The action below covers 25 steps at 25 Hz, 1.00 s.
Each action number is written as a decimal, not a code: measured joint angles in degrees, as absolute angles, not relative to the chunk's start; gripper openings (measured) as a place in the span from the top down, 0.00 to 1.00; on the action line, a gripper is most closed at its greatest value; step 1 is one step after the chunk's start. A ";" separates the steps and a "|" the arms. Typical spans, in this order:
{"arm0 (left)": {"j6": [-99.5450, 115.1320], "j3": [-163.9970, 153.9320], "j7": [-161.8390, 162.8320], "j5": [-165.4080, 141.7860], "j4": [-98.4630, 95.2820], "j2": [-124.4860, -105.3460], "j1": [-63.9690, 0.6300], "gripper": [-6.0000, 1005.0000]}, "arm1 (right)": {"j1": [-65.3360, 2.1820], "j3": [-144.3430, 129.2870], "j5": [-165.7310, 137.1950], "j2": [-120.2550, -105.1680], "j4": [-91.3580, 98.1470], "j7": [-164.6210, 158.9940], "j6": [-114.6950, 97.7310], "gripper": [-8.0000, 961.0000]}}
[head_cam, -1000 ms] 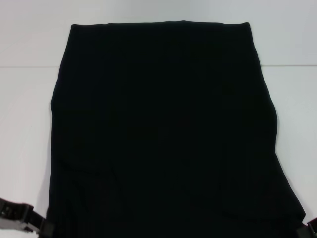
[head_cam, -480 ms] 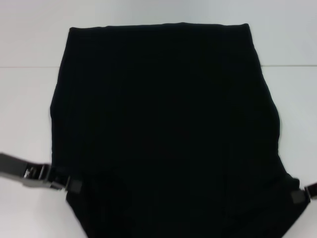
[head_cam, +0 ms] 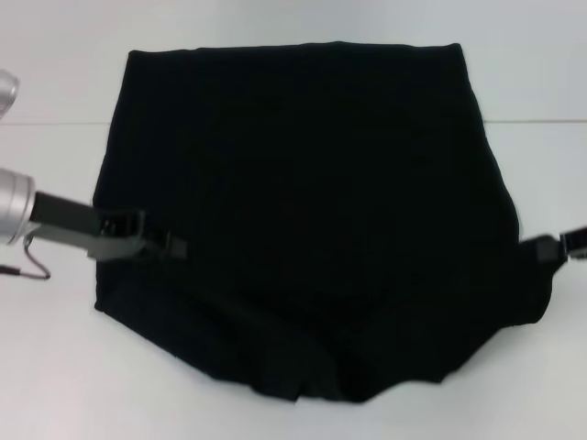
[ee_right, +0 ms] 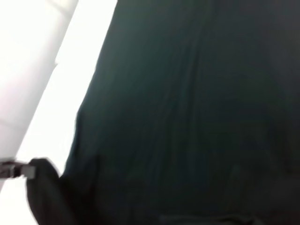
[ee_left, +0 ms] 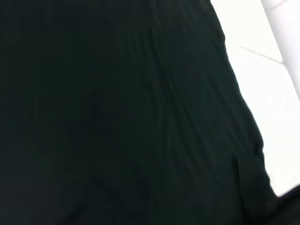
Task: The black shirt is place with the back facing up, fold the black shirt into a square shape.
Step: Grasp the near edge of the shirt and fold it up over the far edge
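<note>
The black shirt (head_cam: 303, 183) lies plain side up on the white table (head_cam: 55, 367), filling most of the head view. Its near part is lifted and doubled back, leaving a sagging rounded fold (head_cam: 312, 380) toward me. My left gripper (head_cam: 170, 246) is at the shirt's left edge and my right gripper (head_cam: 548, 247) at its right edge, each shut on the raised cloth. In both wrist views the black shirt (ee_left: 117, 117) (ee_right: 187, 117) takes up almost the whole picture, with a strip of table (ee_left: 276, 93) (ee_right: 61, 70) beside it.
The left arm's silver link (head_cam: 14, 206) and a thin cable (head_cam: 27, 266) reach in over the table at the left. A faint seam (head_cam: 55, 123) crosses the table behind the shirt. Bare white surface surrounds the cloth.
Both grippers have moved away from me and up, carrying the shirt's near edge with them. The near part now folds back over the rest, and white table shows in front.
</note>
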State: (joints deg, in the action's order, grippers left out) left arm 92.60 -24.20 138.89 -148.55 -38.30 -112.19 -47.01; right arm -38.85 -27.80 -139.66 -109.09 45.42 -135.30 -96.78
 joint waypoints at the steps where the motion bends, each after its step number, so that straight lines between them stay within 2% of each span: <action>1: 92.60 -24.20 138.89 -148.55 -38.30 -112.19 -47.01 0.84 | -38.85 -27.80 -139.66 -109.09 45.43 -135.30 -96.78 0.92; 8: 86.75 -24.33 141.92 -146.02 -38.31 -111.40 -49.85 0.83 | -42.52 -28.11 -139.89 -107.73 46.04 -135.48 -91.28 0.92; 12: 79.98 -24.88 144.00 -145.42 -38.32 -111.46 -50.41 0.83 | -44.16 -28.92 -139.95 -107.72 45.96 -135.52 -85.53 0.92; 19: 65.58 -26.96 145.08 -145.24 -35.22 -113.84 -50.88 0.83 | -46.18 -33.92 -139.75 -110.23 39.44 -135.12 -66.76 0.92; 25: 59.26 -28.68 144.72 -145.20 -33.41 -114.91 -50.96 0.82 | -47.54 -40.27 -139.86 -112.58 33.32 -134.70 -53.14 0.92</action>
